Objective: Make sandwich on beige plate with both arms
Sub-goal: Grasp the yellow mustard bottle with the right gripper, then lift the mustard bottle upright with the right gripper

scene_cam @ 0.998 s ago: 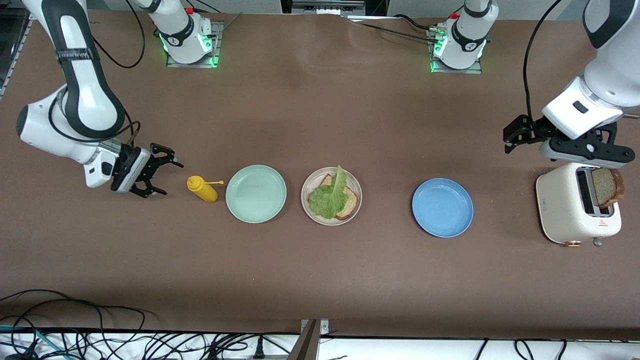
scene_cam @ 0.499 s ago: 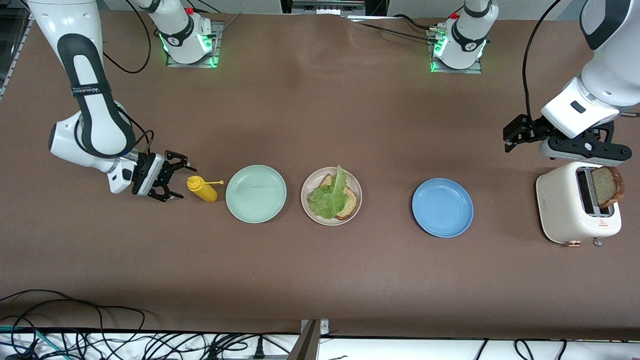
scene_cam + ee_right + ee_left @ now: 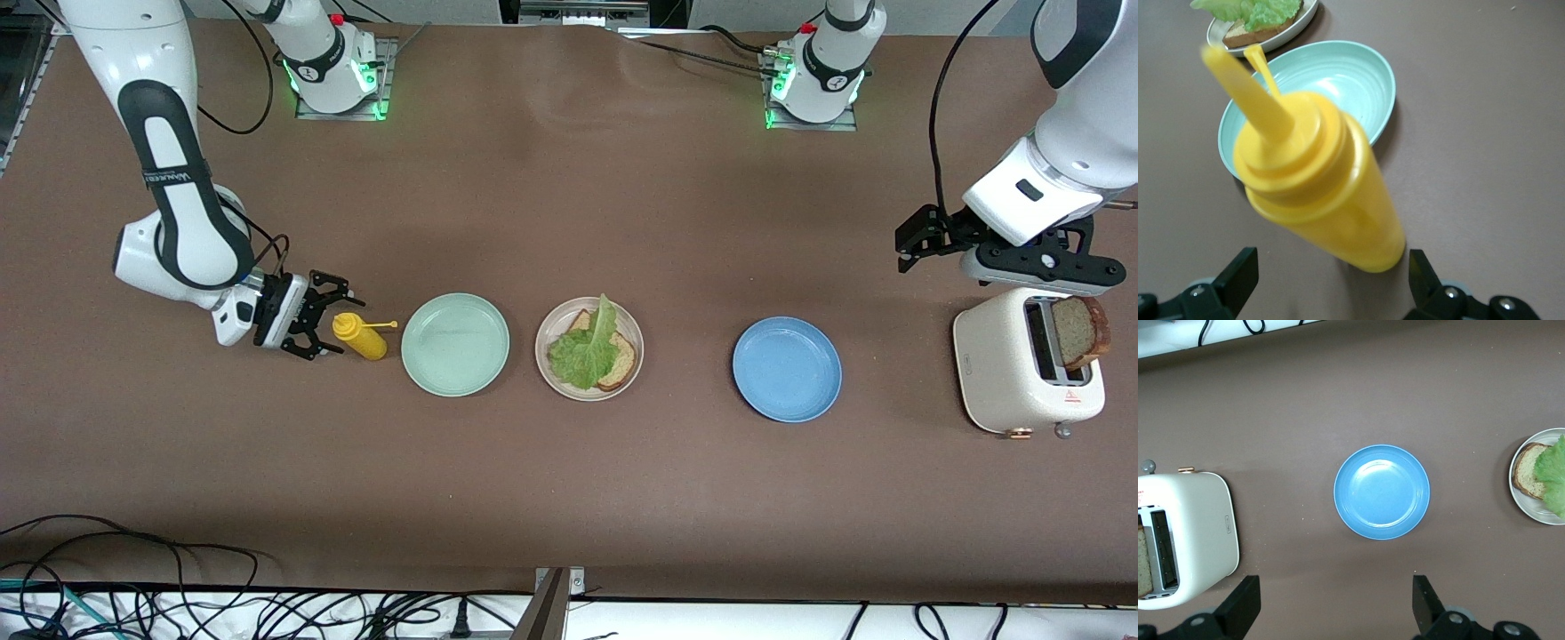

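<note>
Counting three plates (image 3: 455, 344), two bread slices (image 3: 1078, 331), one yellow bottle (image 3: 359, 336).

lettuce (image 3: 587, 348) on bread (image 3: 617, 359) on plate (image 3: 548, 369) | bottle (image 3: 359, 336) toward right arm's end

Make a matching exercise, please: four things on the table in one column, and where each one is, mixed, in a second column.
1. lettuce leaf
2. bread slice
3. yellow squeeze bottle
4. blue plate

a. in the toaster slot
b. just ahead of the open fingers of the right claw
c. on the beige plate
d. between the beige plate and the toaster

Pairs: 1-c, 2-a, 3-b, 4-d
</note>
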Tool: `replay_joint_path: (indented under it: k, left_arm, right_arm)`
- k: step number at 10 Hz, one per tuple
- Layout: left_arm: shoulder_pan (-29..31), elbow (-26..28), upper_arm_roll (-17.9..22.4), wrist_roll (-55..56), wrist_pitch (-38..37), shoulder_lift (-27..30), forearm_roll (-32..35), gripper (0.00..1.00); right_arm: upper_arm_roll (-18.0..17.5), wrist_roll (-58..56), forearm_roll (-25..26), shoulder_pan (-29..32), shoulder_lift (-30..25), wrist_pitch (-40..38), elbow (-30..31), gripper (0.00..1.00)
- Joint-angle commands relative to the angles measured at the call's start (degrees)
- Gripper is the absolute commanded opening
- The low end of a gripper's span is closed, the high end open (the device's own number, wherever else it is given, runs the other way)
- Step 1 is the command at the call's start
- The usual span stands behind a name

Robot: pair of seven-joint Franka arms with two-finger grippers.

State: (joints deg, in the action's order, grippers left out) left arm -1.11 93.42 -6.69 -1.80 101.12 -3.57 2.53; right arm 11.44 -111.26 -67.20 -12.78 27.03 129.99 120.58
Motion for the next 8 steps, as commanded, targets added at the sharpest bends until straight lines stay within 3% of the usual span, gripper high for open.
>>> replay_joint_path:
  k: [1,3,5,8]
  left_arm:
    - [-0.3,-0.16,0.54,-1.02,0.31,0.23,-1.22,1.0]
    - [-0.47,-0.25,0.45,-1.02,0.31,0.23,-1.3,1.0]
    - [-0.3,-0.25,0.45,-1.1,0.39,0.14,-1.39,1.0]
    - [-0.3,-0.25,0.54,-1.1,0.75,0.14,-0.95,1.0]
  right_arm:
    - [-1.06,-2.29,-2.75,0.03,1.88,0.53,-1.13,1.0]
    - [-1.59,-2.29,-4.16,-0.05,2.76,0.79,-1.83,1.0]
    - [-2.38,-2.29,-4.16,-0.67,3.03,2.28,-2.19,0.76]
    - [-2.47,-2.38,-3.9,-0.67,3.47,2.9,-3.15,0.76]
